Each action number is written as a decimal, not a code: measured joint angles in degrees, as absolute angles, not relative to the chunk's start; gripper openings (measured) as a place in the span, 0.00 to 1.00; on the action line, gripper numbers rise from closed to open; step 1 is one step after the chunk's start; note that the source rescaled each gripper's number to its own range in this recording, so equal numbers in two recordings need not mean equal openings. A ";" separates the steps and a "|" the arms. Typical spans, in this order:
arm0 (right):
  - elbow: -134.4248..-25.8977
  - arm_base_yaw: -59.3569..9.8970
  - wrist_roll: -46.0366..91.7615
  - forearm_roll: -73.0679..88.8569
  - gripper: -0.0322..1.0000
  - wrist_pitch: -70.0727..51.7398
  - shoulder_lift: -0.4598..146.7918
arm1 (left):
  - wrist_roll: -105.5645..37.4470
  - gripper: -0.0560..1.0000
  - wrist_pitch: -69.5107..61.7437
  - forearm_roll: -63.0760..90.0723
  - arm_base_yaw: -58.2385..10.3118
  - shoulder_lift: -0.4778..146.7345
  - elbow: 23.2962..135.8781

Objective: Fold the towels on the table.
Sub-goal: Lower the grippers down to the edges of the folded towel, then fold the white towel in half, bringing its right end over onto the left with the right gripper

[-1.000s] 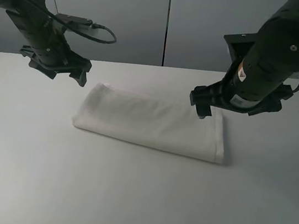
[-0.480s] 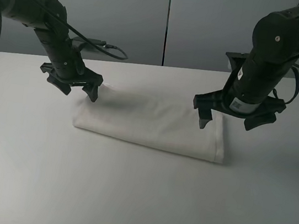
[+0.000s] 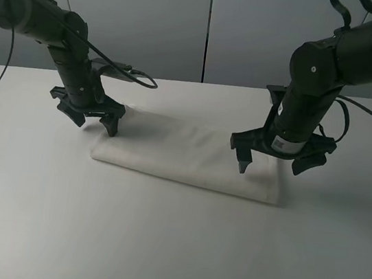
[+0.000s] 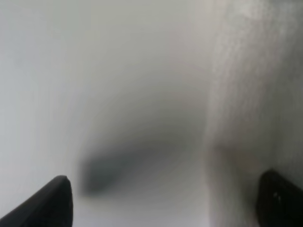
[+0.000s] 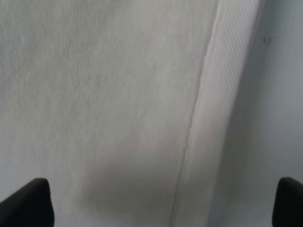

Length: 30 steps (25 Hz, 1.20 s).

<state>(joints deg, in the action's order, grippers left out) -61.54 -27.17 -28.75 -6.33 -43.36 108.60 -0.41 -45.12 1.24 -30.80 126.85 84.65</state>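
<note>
A white towel (image 3: 184, 150), folded into a long band, lies on the white table (image 3: 157, 246). My left gripper (image 3: 93, 121) is open and straddles the towel's left far corner, close above it. In the left wrist view the towel edge (image 4: 255, 94) fills one side, blurred. My right gripper (image 3: 272, 164) is open and spans the towel's right end, low over it. The right wrist view shows the towel (image 5: 104, 94) with its woven border band (image 5: 222, 99) and the table (image 5: 279, 94) beside it. No label shows on the towel.
A grey panelled wall (image 3: 209, 25) stands behind the table's far edge. Cables hang from both arms, one black cable (image 3: 123, 72) looping over the table behind the left gripper.
Both grippers have come down toward the towel. The left one moved right to the towel's left far corner. The right one lowered over the right end. The towel has not moved.
</note>
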 joint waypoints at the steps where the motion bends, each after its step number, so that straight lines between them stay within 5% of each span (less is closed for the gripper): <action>1: -62.59 -27.17 -28.75 -6.33 1.00 -43.89 109.38 | -0.41 0.99 -45.12 1.24 -30.80 127.12 84.76; 30: -66.71 -20.62 -25.76 1.20 1.00 -40.75 115.75 | -1.24 0.99 -45.75 0.63 -30.80 127.80 85.29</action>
